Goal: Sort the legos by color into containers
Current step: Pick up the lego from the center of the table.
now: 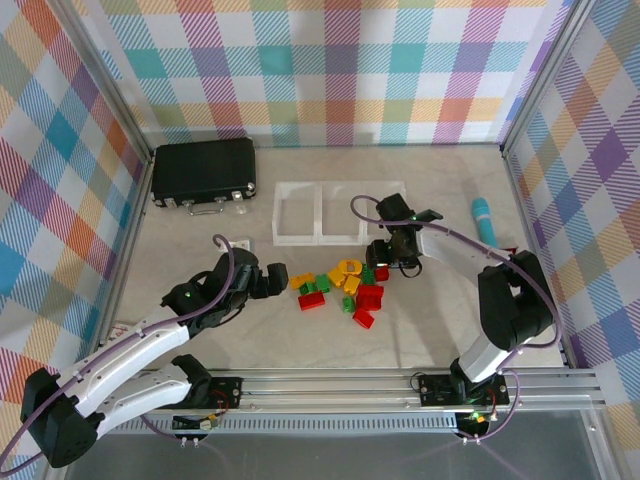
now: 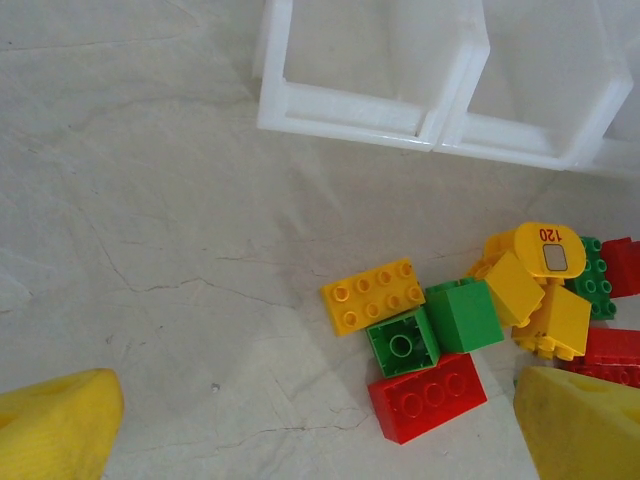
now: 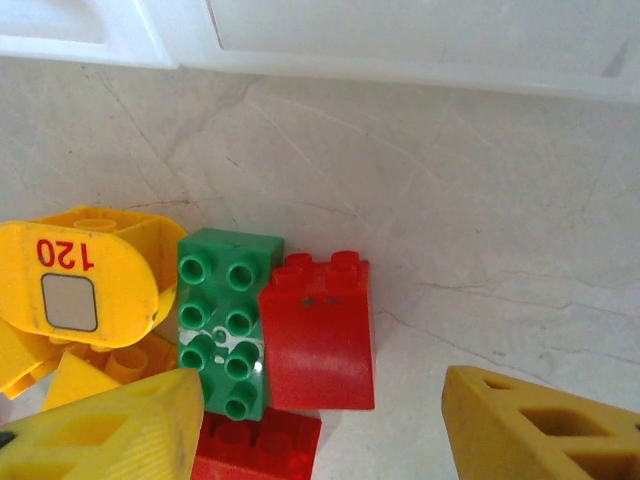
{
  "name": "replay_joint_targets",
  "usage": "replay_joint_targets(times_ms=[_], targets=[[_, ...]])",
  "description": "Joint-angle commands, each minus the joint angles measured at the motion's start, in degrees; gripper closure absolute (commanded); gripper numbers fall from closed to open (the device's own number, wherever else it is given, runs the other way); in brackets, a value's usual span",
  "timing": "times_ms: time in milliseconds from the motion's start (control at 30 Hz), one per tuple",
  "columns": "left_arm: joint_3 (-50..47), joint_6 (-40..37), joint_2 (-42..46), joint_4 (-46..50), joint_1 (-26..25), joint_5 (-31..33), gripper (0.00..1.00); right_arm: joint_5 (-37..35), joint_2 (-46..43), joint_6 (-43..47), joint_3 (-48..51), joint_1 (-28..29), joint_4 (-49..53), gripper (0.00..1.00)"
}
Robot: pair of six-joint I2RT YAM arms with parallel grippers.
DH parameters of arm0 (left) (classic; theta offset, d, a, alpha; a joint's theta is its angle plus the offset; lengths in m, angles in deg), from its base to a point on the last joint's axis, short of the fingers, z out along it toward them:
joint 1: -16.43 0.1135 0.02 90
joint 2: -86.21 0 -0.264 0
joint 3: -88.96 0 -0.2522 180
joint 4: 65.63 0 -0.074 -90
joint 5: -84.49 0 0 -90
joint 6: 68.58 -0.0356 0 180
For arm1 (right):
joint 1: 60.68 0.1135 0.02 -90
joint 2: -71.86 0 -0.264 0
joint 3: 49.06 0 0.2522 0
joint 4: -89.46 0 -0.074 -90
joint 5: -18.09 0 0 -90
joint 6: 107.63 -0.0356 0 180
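Top external view: two arms reach over a table (image 1: 200,330) toward loose legos (image 1: 345,290) lying just in front of the containers (image 1: 318,212).
A black case (image 1: 204,170) sits left of the containers and a teal cylinder (image 1: 483,218) lies well to their right. The right arm (image 1: 450,245) covers the row's right end, and the bins in sight show bare floors. The left gripper (image 1: 280,280), fingers spread, hovers front-left of the containers. The right gripper (image 1: 380,268), fingers spread, hangs over a red brick (image 3: 320,340) and a green brick (image 3: 225,320).
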Motion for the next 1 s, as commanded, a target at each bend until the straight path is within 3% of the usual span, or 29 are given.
replay_joint_targets(times_ms=[0, 967], targets=[[0.6, -0.1, 0.9, 1.2, -0.3, -0.8, 0.0, -2.3, 1.6, 0.7, -1.2, 0.9, 0.0, 0.38], [-0.2, 0.0, 1.4, 0.2, -0.3, -2.6, 0.0, -7.3, 7.2, 0.4, -2.7, 2.0, 2.3, 0.52]])
